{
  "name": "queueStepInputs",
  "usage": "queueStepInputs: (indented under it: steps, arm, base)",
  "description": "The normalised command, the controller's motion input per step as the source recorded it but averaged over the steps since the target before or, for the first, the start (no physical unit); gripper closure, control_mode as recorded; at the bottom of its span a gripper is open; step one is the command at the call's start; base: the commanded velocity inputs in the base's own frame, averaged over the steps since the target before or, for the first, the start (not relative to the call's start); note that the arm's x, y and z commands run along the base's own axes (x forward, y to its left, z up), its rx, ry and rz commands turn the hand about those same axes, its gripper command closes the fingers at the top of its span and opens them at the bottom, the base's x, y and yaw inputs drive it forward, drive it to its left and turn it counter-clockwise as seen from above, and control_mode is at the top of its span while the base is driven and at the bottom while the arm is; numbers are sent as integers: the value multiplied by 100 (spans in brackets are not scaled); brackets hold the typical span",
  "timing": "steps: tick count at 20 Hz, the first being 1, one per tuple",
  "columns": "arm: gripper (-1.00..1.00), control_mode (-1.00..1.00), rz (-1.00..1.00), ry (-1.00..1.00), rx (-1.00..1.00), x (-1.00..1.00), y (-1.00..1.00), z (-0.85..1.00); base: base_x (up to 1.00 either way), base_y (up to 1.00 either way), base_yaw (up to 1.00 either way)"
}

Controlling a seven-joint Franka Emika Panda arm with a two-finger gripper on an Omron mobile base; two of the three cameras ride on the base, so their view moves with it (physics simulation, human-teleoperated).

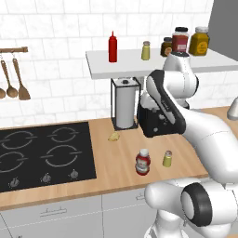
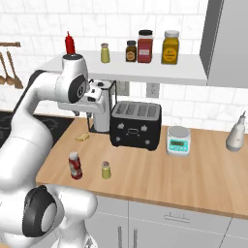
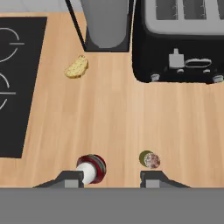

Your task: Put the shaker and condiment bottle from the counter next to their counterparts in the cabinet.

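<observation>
Gripper (image 3: 112,178) above counter (image 1: 121,158), jaws wide open, holding nothing. Condiment bottle (image 1: 143,161) and shaker (image 1: 167,158) upright near counter's front edge, shaker right of bottle, apart.

A black toaster (image 2: 135,124) sits at mid-frame in the right base view, just right of a paper towel holder (image 2: 102,112). A small scale (image 2: 178,140) stands right of the toaster, a white bottle (image 2: 237,133) at the far right. A bread piece (image 3: 76,67) lies upper left in the hand view, beside the black cooktop (image 1: 44,155). Three jars (image 2: 151,46) stand at the top centre; wooden spoons (image 1: 13,80) hang at the left.
</observation>
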Motion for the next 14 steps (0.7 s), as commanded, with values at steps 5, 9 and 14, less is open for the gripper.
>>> queueStepInputs:
  steps: [5, 9, 14]
  arm:
    - [-100, -100, 0, 7, 0, -8, 0, -23]
    - [-100, -100, -11, 7, -9, -10, 0, -35]
    - [-100, -100, -28, 0, -19, -2, 3, -25]
  base:
    - [0, 0, 0]
    - [0, 0, 0]
    - [0, 0, 0]
